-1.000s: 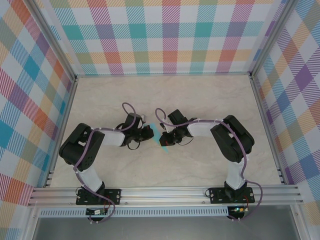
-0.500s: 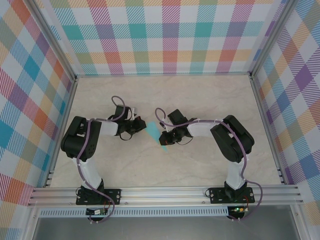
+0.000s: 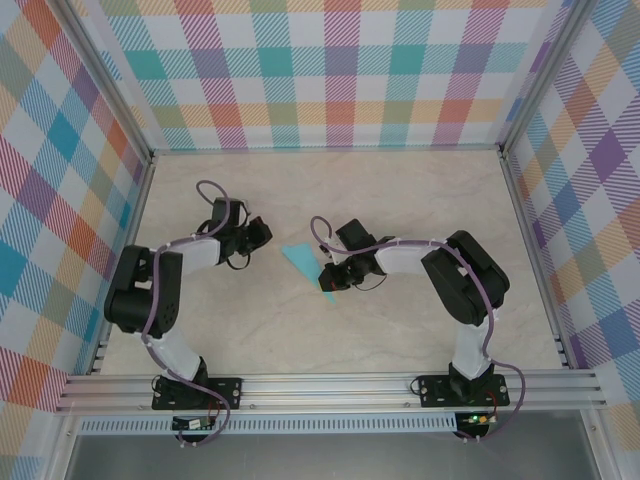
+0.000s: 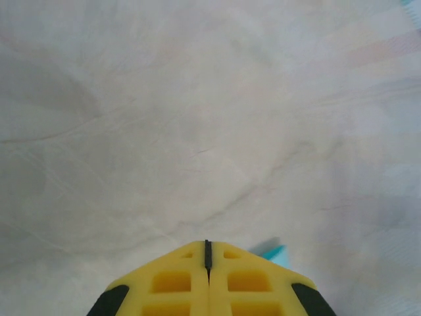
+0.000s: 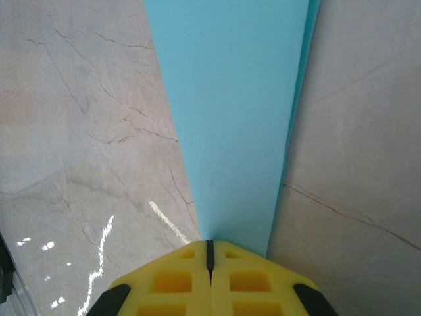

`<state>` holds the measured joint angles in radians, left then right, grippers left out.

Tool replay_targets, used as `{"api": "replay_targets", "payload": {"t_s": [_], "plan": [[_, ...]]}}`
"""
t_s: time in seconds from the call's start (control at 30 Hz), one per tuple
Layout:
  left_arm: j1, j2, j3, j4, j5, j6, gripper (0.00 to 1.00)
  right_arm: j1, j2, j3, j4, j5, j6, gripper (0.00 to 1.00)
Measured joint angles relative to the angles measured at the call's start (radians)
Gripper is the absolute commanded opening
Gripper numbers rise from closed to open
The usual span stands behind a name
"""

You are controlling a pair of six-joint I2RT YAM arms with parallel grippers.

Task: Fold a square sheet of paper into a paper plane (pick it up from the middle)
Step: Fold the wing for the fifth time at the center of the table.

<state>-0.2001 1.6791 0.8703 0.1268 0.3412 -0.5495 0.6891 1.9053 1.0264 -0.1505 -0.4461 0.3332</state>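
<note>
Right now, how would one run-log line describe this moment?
left fingers: shut, apart from paper plane | right fingers: shut, tips on paper plane, grasp unclear | paper plane: lying on table

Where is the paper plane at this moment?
In the top view, the paper plane lies near the middle of the table, at the tip of the right claw.

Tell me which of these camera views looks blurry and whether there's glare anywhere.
Left wrist view: the table is smeared and soft, veins barely readable. Right wrist view: sharp, with white glare streaks on the table at lower left, beside the evenly lit paper plane. Top external view: crisp and evenly lit, no harsh shadows.
</note>
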Motion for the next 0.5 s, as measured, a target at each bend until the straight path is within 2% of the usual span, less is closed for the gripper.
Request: {"api": "replay_targets", "payload": {"t_s": [0.1,0.2,0.33,0.5], "plan": [[-0.036,-0.07,0.0,0.006,-0.011,-0.01,0.0,0.0,0.0,0.0,0.0,0.0,0.0,0.0],[-0.105,-0.078,-0.005,0.013,-0.011,-0.016,0.0,0.0,0.0,0.0,0.0,0.0,0.001,0.0],[-0.169,-0.038,-0.024,0.017,0.002,-0.034,0.0,0.0,0.0,-0.001,0.001,-0.002,0.003,0.0],[-0.186,0.061,-0.023,0.032,0.008,-0.038,0.0,0.0,0.0,-0.001,0.001,-0.002,0.003,0.0]]}}
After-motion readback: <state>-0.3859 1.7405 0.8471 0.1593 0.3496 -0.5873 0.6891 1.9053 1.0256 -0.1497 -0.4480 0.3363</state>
